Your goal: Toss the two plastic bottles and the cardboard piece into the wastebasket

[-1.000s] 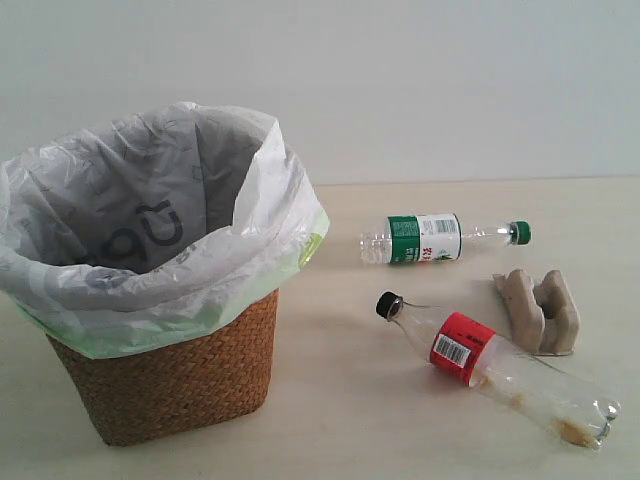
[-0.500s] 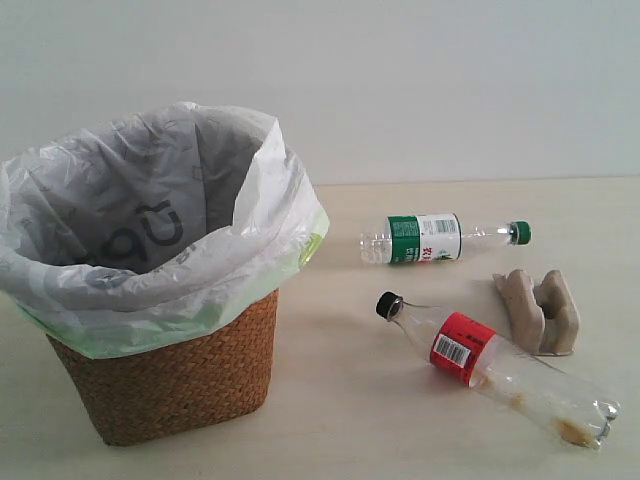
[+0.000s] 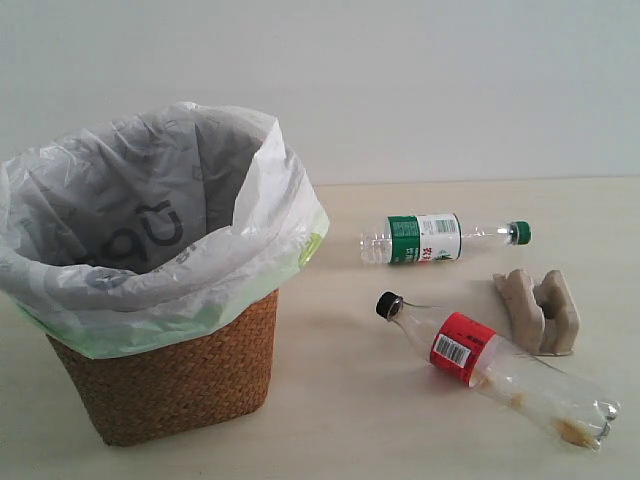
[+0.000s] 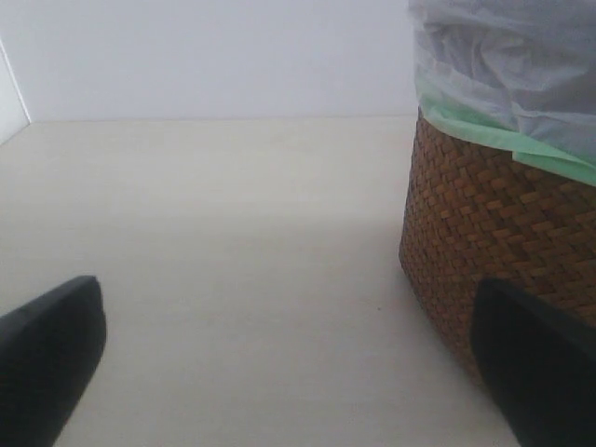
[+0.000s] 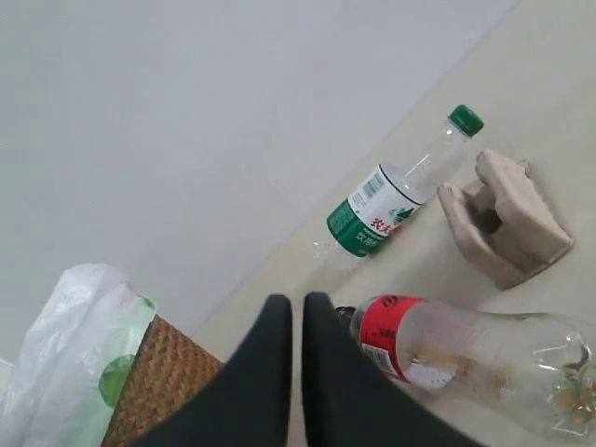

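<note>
Left end effector (image 4: 296,368) spread wide, right end effector (image 5: 298,312) pressed together, both empty.
Wastebasket (image 4: 494,214) just beside one left finger (image 4: 535,363); black-capped bottle (image 5: 466,358) lying just past the right end effector, green-capped bottle (image 5: 391,191) and cardboard piece (image 5: 507,219) beyond, on the surface (image 4: 233,233).

Bottles (image 3: 455,350), cardboard (image 3: 541,310) beside wastebasket (image 3: 180,385)

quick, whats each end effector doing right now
Left end effector: open, holding nothing.
Right end effector: closed, holding nothing.
</note>
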Controlling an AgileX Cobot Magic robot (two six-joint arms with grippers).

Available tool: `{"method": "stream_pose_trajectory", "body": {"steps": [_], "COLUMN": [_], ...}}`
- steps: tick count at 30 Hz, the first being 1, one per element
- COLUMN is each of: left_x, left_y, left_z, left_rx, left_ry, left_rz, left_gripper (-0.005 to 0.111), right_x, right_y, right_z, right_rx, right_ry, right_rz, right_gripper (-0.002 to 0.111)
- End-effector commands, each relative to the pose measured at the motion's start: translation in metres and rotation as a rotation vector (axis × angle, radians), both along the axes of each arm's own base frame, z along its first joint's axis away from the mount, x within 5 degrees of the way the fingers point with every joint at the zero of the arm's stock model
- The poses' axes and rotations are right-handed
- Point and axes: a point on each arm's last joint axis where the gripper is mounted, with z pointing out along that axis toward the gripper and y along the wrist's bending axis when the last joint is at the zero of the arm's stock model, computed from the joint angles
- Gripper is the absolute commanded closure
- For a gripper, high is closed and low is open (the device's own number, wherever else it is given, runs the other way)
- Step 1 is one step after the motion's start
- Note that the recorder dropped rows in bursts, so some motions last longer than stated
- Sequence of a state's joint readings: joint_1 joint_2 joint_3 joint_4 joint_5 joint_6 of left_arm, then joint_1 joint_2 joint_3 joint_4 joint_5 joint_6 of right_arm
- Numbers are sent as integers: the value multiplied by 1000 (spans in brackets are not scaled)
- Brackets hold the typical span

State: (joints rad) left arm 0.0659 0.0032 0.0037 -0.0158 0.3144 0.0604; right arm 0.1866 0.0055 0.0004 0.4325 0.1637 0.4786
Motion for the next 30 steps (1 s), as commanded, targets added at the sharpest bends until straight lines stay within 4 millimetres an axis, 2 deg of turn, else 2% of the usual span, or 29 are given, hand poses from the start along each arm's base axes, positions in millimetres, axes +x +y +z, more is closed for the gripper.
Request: {"method": "stream_pose_trajectory", "body": {"steps": [1,6,9,15,24,30], "left_x": [0,0,0,0,0,0], "left_y": [0,0,0,0,0,0], "left_z": [2,2,2,2,2,2], "left_rx": [-10,-10,-10,-10,-10,-10], "left_ry": [-15,-15,-15,-15,-15,-15], "left_rz": [-5,-5,-5,-5,-5,-5], "left_gripper": [-1,-1,-1,-1,-1,-1], "right_x": [0,0,0,0,31,61], "right_y": [-1,-1,-1,-1,5,17], "right_z": [2,2,3,32,49,62], "right_rx": [-15,-14,-78,-142,-401,-614], "right_ry": [-26,-30,-49,-99,23,181], "right_rz": [-13,-15,-12,-4,41,201], "right_gripper": [108,108,108,108,108,108]}}
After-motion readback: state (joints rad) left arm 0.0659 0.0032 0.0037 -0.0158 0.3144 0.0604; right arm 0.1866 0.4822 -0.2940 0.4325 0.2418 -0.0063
